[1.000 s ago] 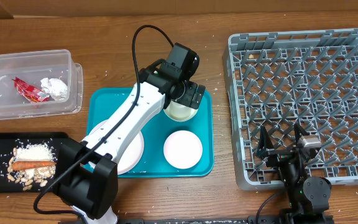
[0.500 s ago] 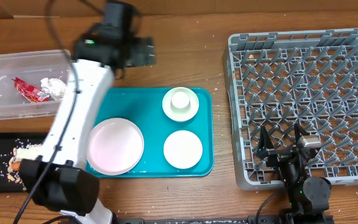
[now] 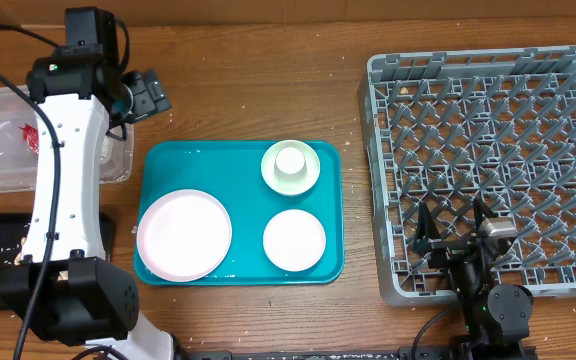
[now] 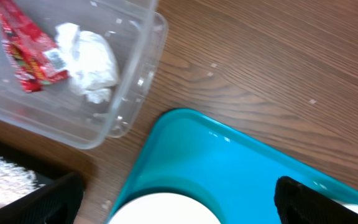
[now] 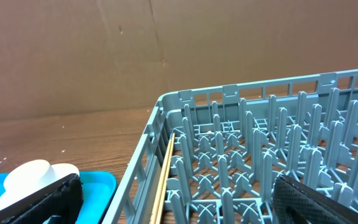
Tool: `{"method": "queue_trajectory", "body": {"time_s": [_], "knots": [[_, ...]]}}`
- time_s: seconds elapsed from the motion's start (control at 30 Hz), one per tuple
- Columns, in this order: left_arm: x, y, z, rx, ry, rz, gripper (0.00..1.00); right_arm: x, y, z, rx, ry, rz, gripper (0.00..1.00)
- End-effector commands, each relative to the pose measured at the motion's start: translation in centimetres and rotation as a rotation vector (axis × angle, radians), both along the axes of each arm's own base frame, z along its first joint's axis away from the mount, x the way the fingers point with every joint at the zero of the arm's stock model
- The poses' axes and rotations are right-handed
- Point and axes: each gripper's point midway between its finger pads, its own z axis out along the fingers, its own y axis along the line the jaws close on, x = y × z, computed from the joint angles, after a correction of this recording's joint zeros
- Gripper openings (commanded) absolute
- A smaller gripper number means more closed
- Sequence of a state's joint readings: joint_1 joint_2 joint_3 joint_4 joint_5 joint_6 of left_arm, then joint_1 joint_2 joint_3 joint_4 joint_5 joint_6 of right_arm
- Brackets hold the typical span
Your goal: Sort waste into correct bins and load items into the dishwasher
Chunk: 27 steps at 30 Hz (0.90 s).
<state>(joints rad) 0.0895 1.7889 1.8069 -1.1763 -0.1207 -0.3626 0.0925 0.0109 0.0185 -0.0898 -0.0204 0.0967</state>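
Evidently your left end effector [image 3: 146, 95] gapes empty by the clear tub [image 4: 126, 93], its trash binned; right end effector [image 3: 453, 235] waits open at the dish rack [image 3: 488, 130]

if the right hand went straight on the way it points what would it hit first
The grey dish rack: its upright pegs stand right ahead of the open right hand, nothing before them. How near is unclear.

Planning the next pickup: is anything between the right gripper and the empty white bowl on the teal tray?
Only the dish rack itself: the open right gripper sits over its near-left corner, so the rack's left wall and pegs lie between it and the bowl. Nothing else visible does.
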Motion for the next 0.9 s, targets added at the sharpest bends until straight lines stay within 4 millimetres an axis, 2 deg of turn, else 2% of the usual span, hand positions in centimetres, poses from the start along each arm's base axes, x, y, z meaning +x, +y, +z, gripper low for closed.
{"method": "queue_trajectory", "body": {"time_s": [0.0,0.1,0.3,0.87], "knots": [[-0.2,1.2,0.6,0.054,-0.003,0.006,1.00,0.0,0.0,-0.2,-0.004,-0.004,-0.001,1.00],[-0.2,1.1,0.6,0.050,-0.004,0.004,1.00,0.0,0.0,-0.2,-0.003,-0.004,-0.001,1.00],[0.5,-0.6,0.6,-0.025,-0.028,-0.037,1.00,0.0,0.0,-0.2,-0.004,-0.004,-0.001,1.00],[0.5,-0.7,0.6,-0.028,-0.027,-0.038,1.00,0.0,0.0,-0.2,-0.004,-0.004,-0.001,1.00]]}}
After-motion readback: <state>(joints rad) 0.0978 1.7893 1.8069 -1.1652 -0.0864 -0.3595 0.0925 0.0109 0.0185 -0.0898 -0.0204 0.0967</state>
